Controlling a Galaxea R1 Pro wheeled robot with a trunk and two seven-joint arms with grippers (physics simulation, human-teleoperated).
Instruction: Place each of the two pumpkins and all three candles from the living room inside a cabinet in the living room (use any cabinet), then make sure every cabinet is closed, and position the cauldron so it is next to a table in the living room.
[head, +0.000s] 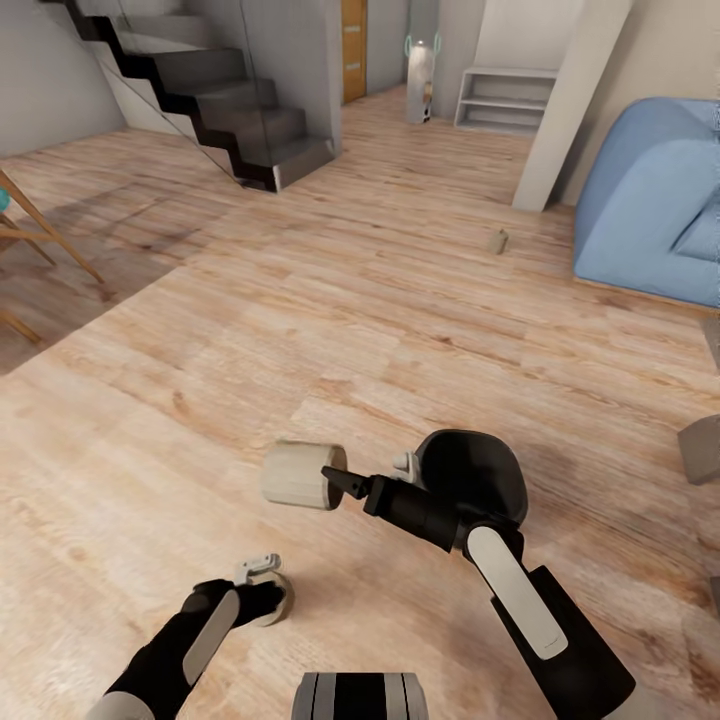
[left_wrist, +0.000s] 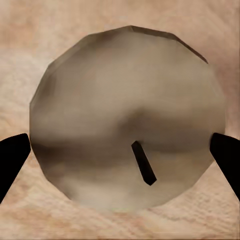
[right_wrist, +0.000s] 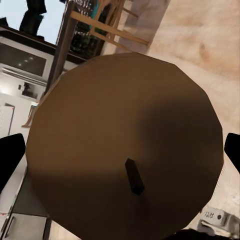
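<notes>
The right gripper (head: 335, 480) is clamped on a tan candle (head: 300, 475), holding it sideways above the wooden floor (head: 400, 300). The left gripper (head: 268, 590) grips a second candle (left_wrist: 125, 120) low near the floor. A third candle (head: 498, 240) stands far off, near the blue sofa (head: 660, 200).

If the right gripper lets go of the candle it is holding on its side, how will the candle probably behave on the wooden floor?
The candle held by the right gripper is a short, smooth cylinder lying sideways, so it would probably roll on the flat wooden floor. It looks stiff and probably light for its size. Its smooth round side might slip between the fingers.
</notes>
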